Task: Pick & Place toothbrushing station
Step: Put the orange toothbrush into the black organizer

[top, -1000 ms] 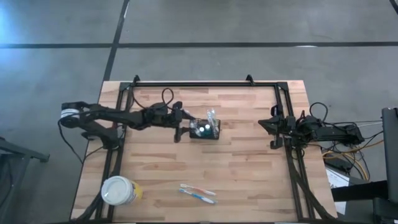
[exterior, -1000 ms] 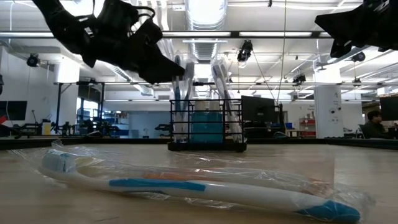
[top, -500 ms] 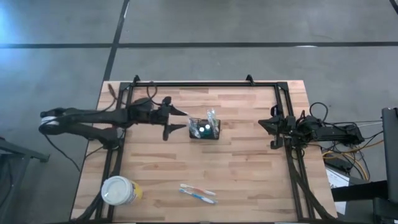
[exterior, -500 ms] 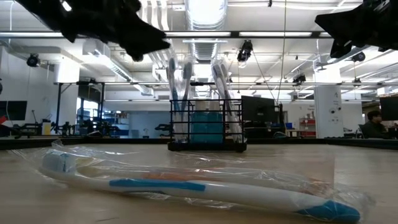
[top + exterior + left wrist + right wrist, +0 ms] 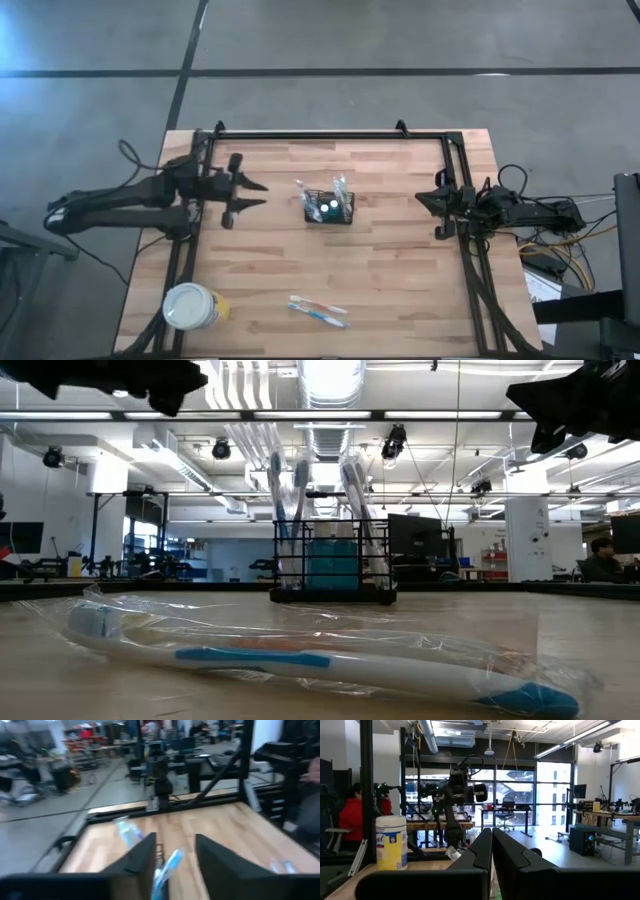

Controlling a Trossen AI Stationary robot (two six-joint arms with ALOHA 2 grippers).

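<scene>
Toothbrushes stand upright in the toothbrushing station (image 5: 329, 207) mid-bench, left claw (image 5: 250, 194) released well clear beside it, right claw (image 5: 437, 209) clenched empty opposite.

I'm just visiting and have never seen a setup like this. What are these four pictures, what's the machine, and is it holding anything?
It is a robot with two dark arms at a wooden table, each ending in a two-finger gripper. One picture looks straight down from above, one looks level across the table top, and two come from cameras on the arms' wrists. On the table stand a small black wire basket holding toothbrushes, a white-lidded tub near a corner, and wrapped toothbrushes lying flat. The left gripper hangs beside the basket, apart from it, fingers spread and empty. The right gripper waits at the table's right edge, shut and holding nothing.
</scene>
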